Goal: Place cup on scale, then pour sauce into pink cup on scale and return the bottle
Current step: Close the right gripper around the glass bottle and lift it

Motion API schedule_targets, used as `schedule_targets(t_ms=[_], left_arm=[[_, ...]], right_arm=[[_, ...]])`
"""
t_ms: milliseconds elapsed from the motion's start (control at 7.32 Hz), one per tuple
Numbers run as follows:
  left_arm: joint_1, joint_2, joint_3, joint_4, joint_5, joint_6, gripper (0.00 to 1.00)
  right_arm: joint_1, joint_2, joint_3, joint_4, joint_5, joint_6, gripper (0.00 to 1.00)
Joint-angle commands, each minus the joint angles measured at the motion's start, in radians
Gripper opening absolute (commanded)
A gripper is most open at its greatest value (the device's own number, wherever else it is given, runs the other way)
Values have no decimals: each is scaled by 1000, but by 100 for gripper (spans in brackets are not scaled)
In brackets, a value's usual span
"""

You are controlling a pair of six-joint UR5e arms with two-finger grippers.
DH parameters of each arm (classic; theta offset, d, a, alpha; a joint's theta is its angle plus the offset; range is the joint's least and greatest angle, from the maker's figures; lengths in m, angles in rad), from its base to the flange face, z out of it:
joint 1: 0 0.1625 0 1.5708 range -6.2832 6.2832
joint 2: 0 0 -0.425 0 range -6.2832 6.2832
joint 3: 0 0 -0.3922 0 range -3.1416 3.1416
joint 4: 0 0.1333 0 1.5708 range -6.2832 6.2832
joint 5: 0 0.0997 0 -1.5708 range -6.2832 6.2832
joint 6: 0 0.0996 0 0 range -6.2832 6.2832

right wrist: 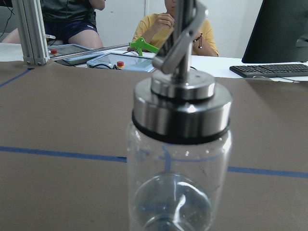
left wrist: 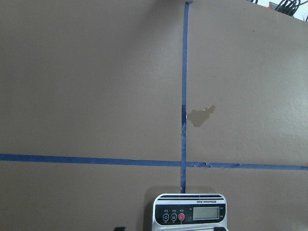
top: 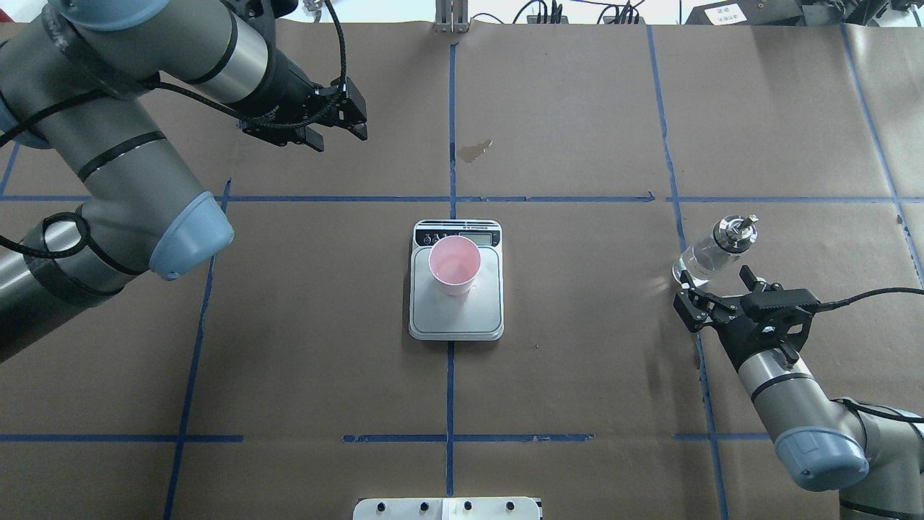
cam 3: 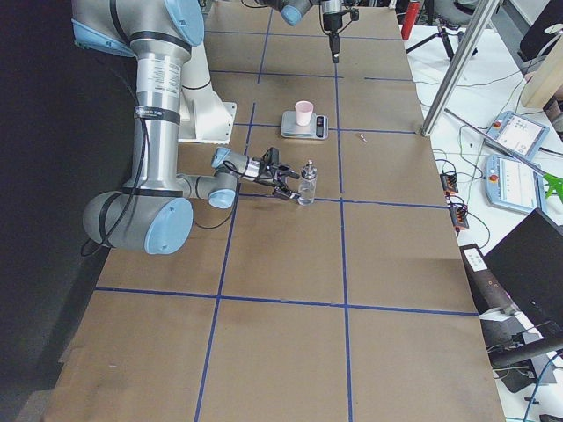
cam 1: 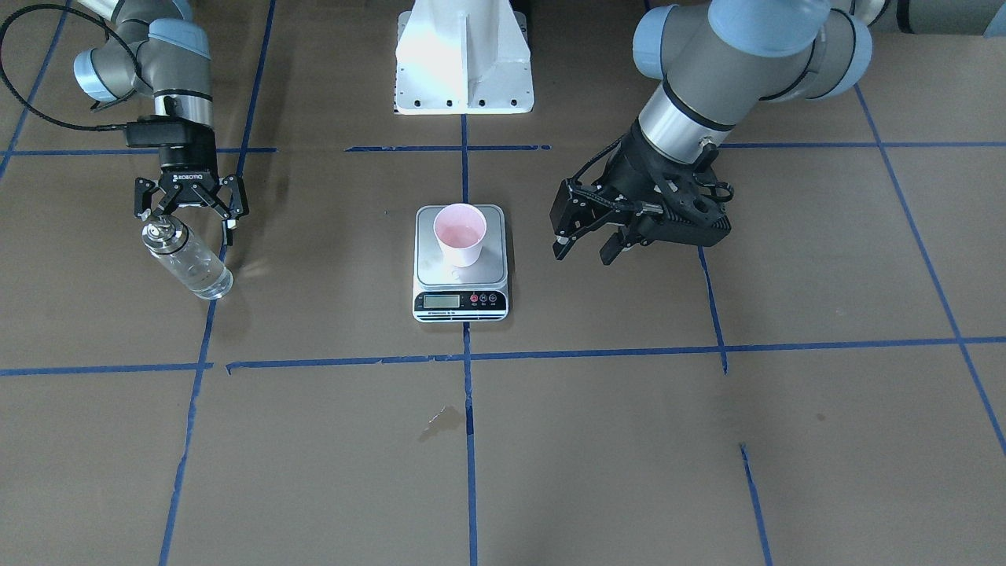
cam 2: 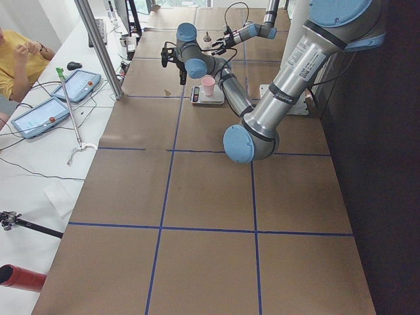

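Near scale (cam 1: 432,271), small dark stain (cam 1: 442,422), perhaps damp.

- Small tapered pale-pink paper cup (top: 454,265): upright, mouth open, on the platform's 12 o'clock half seen from overhead, near the display.
- Flat square white kitchen scale with a steel platform (top: 476,314): lies flat mid-table.
- Small clear glass bottle with a silver spout cap (top: 702,258): upright at the scale's 3 o'clock, well apart.
- Clear colourless sauce (cam 1: 200,273): inside the bottle.

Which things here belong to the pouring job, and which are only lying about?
For the job: cup, scale, bottle with clear sauce.
Only lying about: stain, white base plate, tablets.
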Motion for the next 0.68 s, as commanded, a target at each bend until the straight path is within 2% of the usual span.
schedule_targets(t_ms=[0, 546], left_arm=[[0, 0, 0, 2, 0, 0, 68], [0, 2, -3, 3, 0, -3, 69]], right_arm=[[32, 23, -35, 3, 2, 3, 100], [52, 67, -74, 5, 2, 1, 97]])
